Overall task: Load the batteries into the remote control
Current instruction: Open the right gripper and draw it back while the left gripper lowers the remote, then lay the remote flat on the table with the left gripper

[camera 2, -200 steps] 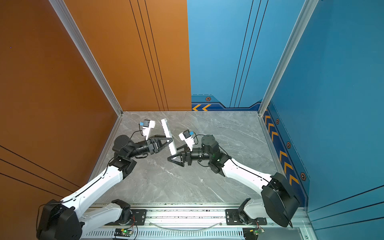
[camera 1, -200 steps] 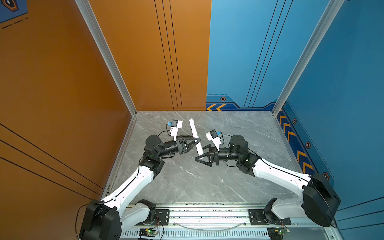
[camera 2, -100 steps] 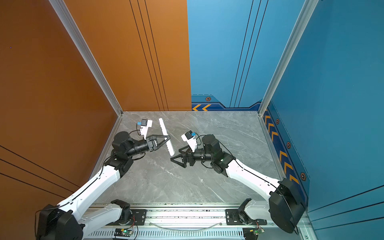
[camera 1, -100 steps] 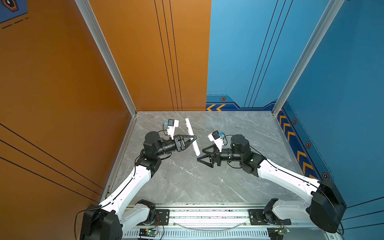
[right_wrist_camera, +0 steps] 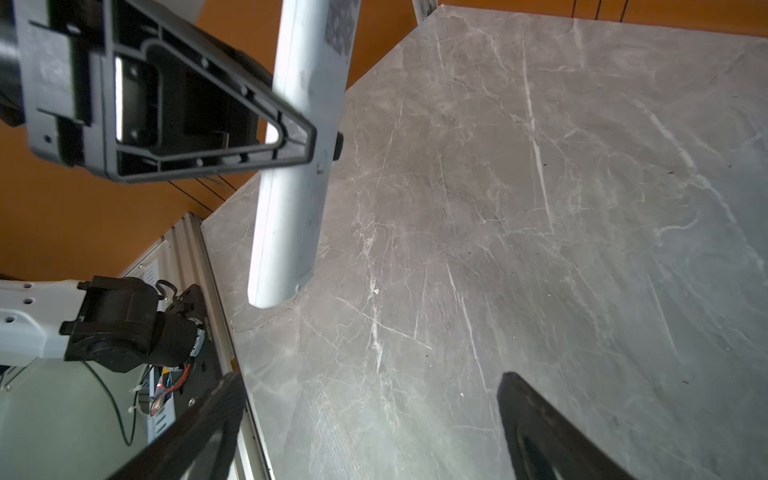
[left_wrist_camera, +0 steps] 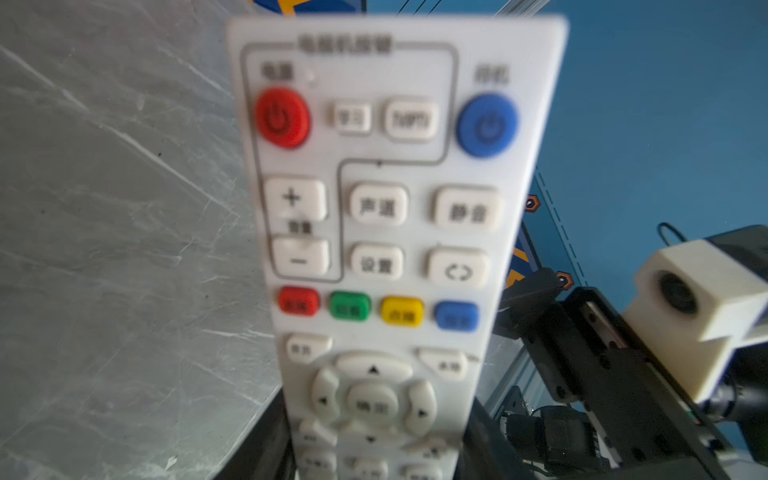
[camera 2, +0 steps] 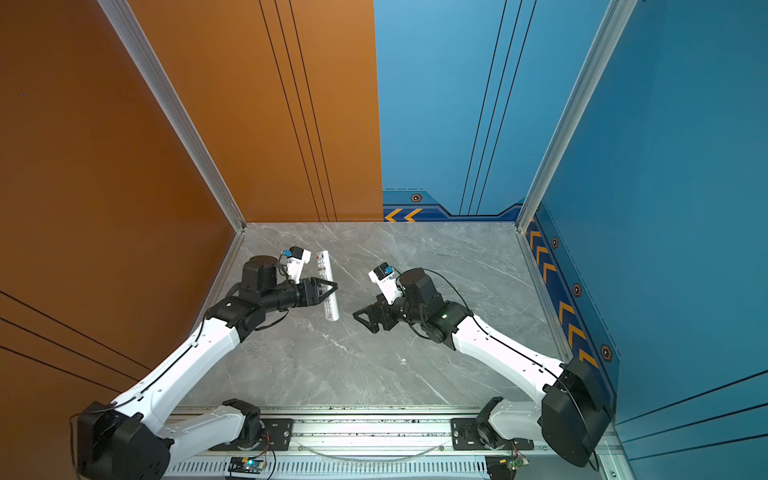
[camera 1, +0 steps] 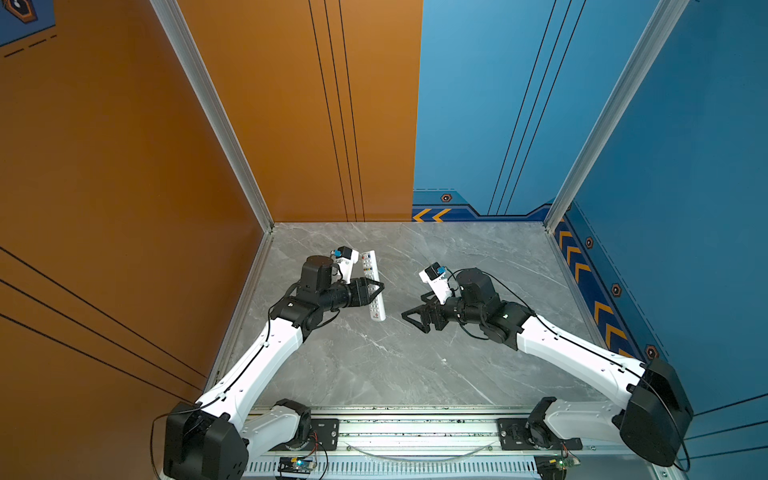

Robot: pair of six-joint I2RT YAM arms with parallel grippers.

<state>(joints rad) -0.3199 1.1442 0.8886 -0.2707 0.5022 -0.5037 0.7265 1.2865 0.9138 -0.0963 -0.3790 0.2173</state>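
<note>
Smooth orange wall panels (camera 1: 124, 166) and blue wall panels (camera 1: 685, 166), ruled with thin dark lines, are enclosing the cell. A skirting of yellow chevrons (camera 1: 432, 215) is running along the foot of the blue side. A flat grey stone-look tabletop (camera 1: 415, 365), veined in white, is filling the floor. A ribbed aluminium rail (camera 1: 415, 428) is carrying both arm bases along the near edge.

The glossy white-and-black left arm (camera 1: 257, 361) is reaching inward from the left. The matching right arm (camera 1: 573, 353) is reaching in from the right. The black left gripper (camera 1: 377, 291), with its open triangular plastic fingers (right_wrist_camera: 208, 164), is clamping the long slim white plastic remote control (camera 1: 370, 268) across its middle. The black right gripper (camera 1: 415, 309) is hanging near the remote but apart from it, its jaws spread wide and holding nothing.

In both top views the remote control is lying lengthwise away from the rail, buttons up, over the left middle of the tabletop. The right wrist view is showing its plain rounded back (right_wrist_camera: 291, 232) with the near end well above the stone. It is not touching the stone.

The left wrist view is showing the face (left_wrist_camera: 386, 232) slightly blurred. A round red rubber power button (left_wrist_camera: 282, 118) and a round blue one (left_wrist_camera: 486, 124) are sitting at the top. Square white keys are reading "+", "−", 声道, 静音 and 设置. Below them small red, green, yellow and blue keys are forming a row (left_wrist_camera: 376, 311) above a ring of arrow keys. The heading is reading 电视机按键. A small red logo (camera 1: 377, 316) is marking the near end.
</note>
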